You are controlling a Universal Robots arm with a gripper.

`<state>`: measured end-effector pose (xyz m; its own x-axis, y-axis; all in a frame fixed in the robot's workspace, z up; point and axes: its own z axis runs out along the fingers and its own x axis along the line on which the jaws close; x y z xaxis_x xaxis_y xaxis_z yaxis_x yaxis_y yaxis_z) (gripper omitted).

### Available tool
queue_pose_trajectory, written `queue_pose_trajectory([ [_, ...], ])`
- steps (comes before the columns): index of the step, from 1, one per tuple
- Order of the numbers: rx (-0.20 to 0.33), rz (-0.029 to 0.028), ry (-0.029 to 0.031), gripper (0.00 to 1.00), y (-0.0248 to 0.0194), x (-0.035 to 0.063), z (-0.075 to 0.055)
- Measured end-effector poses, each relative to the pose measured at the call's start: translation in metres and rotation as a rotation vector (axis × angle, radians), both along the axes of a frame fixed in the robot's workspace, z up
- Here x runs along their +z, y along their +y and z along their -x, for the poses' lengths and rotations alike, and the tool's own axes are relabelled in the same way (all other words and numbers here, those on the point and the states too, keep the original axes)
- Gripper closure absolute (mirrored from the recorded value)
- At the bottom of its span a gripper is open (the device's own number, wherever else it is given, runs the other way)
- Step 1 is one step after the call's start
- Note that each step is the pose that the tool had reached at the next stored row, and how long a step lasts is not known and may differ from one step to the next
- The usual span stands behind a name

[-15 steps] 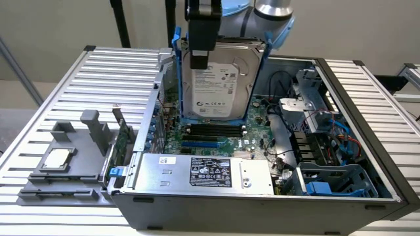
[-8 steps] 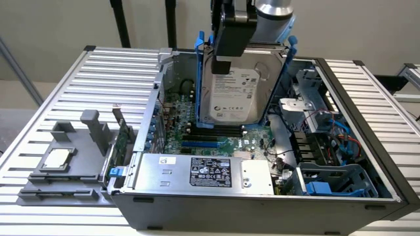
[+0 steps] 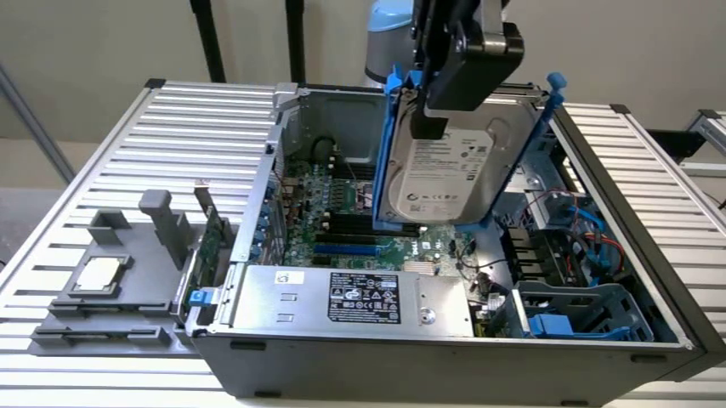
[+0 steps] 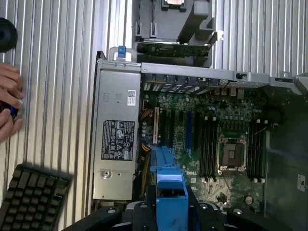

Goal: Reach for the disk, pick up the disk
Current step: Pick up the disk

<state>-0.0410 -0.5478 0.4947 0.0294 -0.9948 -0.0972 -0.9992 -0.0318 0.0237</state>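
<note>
The gripper (image 3: 437, 115) is holding the disk (image 3: 460, 174) clear above the open case (image 3: 635, 280), fingers clamped on the upper edge. The disk is hanging directly below the fingers, long axis near vertical, label facing the exterior view, above the motherboard (image 3: 375, 242).

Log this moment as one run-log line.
phase: disk lifted | gripper: shut on disk | disk: upright, above open computer case, clear of motherboard | blue carrier: attached

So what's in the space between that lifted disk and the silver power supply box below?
In the exterior view, below the disk and behind the power supply lies the green motherboard.
</note>
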Motion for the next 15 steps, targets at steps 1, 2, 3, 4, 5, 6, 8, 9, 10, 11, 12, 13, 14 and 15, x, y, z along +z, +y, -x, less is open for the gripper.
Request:
queue_pose_trajectory([
  [1, 0.000, -0.0001, 0.0006, 0.67, -0.0015, 0.0000, -0.004],
  [2, 0.000, -0.0001, 0.0012, 0.67, -0.0030, 0.0001, -0.008],
  [3, 0.000, -0.0003, 0.0017, 0.67, -0.0044, 0.0000, -0.012],
  [4, 0.000, -0.0003, 0.0023, 0.67, -0.0060, 0.0001, -0.016],
  [5, 0.000, -0.0004, 0.0029, 0.67, -0.0074, 0.0001, -0.020],
  [6, 0.000, -0.0005, 0.0036, 0.67, -0.0090, 0.0001, -0.025],
  [8, 0.000, -0.0006, 0.0048, 0.67, -0.0119, 0.0001, -0.033],
  [9, 0.000, -0.0007, 0.0054, 0.67, -0.0134, 0.0002, -0.037],
  [10, 0.000, -0.0007, 0.0061, 0.67, -0.0150, 0.0002, -0.041],
  [11, 0.000, -0.0007, 0.0068, 0.67, -0.0164, 0.0002, -0.045],
  [12, 0.000, -0.0009, 0.0074, 0.67, -0.0181, 0.0002, -0.049],
  [13, 0.000, -0.0008, 0.0081, 0.67, -0.0196, 0.0002, -0.052],
  [14, 0.000, -0.0008, 0.0089, 0.67, -0.0214, 0.0002, -0.056],
  [15, 0.000, -0.0010, 0.0097, 0.67, -0.0230, 0.0001, -0.060],
])
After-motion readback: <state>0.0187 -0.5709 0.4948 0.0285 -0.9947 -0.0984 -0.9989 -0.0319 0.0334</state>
